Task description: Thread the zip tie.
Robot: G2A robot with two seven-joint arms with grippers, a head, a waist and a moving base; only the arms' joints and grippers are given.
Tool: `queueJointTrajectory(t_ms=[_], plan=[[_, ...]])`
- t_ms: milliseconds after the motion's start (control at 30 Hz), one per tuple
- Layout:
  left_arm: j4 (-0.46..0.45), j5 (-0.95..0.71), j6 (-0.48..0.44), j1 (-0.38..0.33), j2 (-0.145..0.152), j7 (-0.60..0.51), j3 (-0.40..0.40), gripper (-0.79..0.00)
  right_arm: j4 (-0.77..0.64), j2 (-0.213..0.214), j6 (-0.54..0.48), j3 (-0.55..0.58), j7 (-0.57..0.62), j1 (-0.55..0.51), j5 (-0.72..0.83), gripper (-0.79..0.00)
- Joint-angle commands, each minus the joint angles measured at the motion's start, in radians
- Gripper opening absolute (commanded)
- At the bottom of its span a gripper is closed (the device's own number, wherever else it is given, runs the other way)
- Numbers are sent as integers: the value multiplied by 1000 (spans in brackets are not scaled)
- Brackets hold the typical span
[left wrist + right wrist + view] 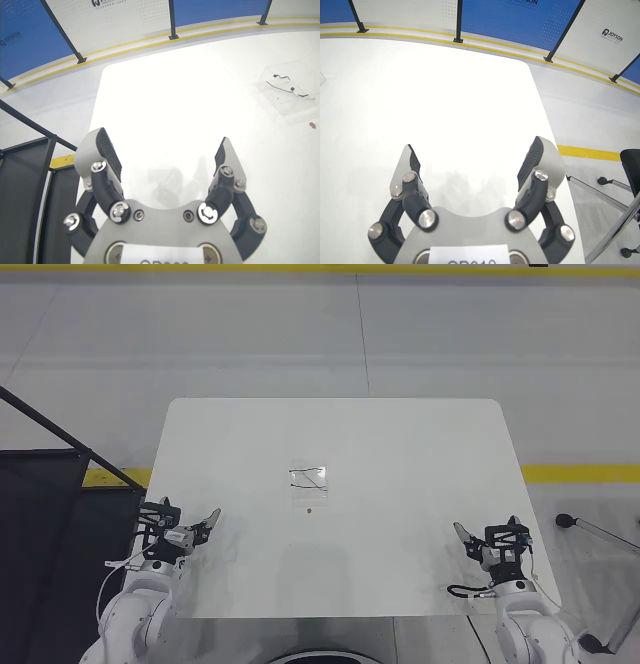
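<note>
A thin black zip tie (307,475) lies bent on a clear flat plate (308,496) near the middle of the white table (400,444). In the left wrist view the zip tie (282,88) rests on that clear plate (290,110), well ahead of my left gripper (163,147), which is open and holds nothing. The left gripper (204,524) sits by the table's near left edge. My right gripper (484,536) sits near the front right corner, open and holding nothing; its wrist view has the gripper (472,157) over bare table.
A small brown speck (309,510) lies on the table just in front of the clear plate. A black frame (40,494) stands beside the table's left side. Chair legs (615,200) stand off the right edge.
</note>
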Motion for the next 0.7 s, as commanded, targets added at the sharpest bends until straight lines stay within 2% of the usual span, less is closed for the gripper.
queueJointTrajectory(t_ms=[0, 267, 467, 667], plan=[[0, -3, -5, -4, 0, 2, 1, 0, 0, 0, 0, 0, 0, 0, 0, 0], [26, -116, -102, -77, -4, -34, 8, 0, -2, -1, -42, 11, -24, 4, 41, 0], [74, -395, -289, -172, -5, -134, -5, 0, -31, -4, -135, 9, -15, 27, 146, 0], [142, -596, -380, -283, -3, -274, 3, 0, -49, -5, -226, 7, 51, 90, 283, 0]])
